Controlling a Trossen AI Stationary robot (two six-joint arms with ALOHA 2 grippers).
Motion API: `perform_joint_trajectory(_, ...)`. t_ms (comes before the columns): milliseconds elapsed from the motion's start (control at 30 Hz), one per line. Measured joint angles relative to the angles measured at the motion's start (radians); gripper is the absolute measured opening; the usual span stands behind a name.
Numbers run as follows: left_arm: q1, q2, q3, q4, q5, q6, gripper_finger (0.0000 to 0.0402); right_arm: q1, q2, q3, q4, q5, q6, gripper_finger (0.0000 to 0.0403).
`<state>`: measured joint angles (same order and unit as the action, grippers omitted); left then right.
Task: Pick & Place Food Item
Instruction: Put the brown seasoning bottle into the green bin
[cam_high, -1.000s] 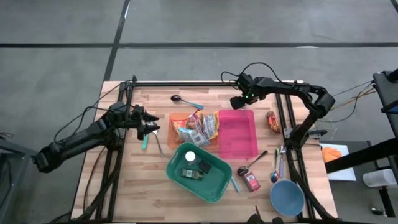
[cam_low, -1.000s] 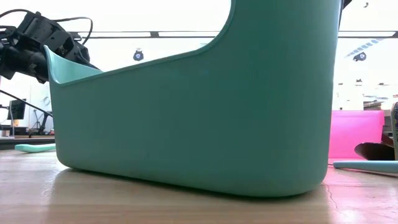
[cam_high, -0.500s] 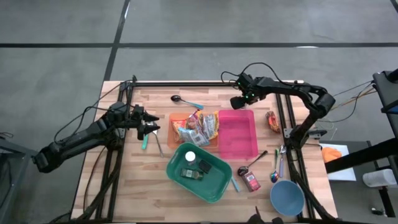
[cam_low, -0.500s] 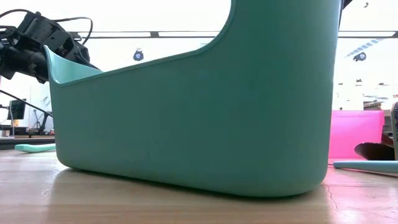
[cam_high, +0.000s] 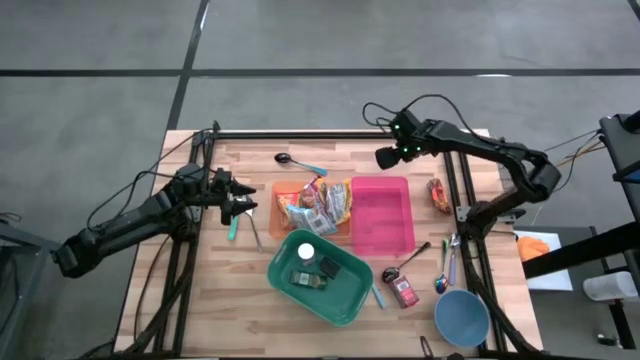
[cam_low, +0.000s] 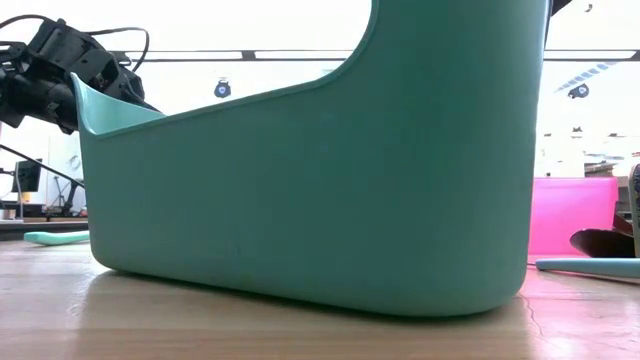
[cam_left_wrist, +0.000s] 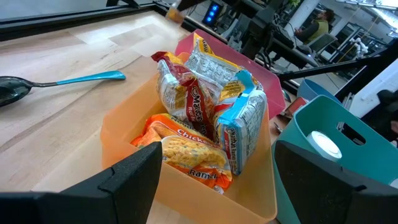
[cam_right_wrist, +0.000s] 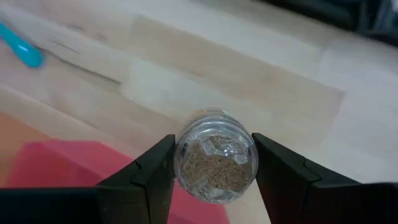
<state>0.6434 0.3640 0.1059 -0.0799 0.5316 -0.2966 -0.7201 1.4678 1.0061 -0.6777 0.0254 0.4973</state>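
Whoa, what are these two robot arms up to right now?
They are sorting food into bins. The right gripper is holding a small clear jar of brown granules above the far edge of the pink bin. The left gripper is open and empty, waiting beside the orange bin full of ramen packets. A teal bin nearer the front already holds a few items, and spoons and a blue bowl lie around on the wooden table.
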Motion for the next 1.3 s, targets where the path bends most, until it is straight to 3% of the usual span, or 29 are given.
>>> perform_joint_trajectory(400, 0.000, 0.000, 0.000, 0.000, 0.000, 0.000, 0.0315, 0.059, -0.280, 0.005, 0.000, -0.056, -0.027, 0.0184)
perform_joint_trajectory(567, 0.000, 0.000, 0.000, 0.000, 0.000, 0.000, 0.0315, 0.144, -0.329, 0.077, -0.048, -0.084, -0.059, 0.0184)
perform_joint_trajectory(900, 0.000, 0.000, 0.000, 0.000, 0.000, 0.000, 0.0315, 0.411, -0.280, 0.273, -0.154, -0.072, -0.079, 0.0184)
perform_joint_trajectory(1300, 0.000, 0.000, 0.000, 0.000, 0.000, 0.000, 0.0315, 0.784, -0.064, 0.446, -0.159, 0.134, 0.193, 0.0184)
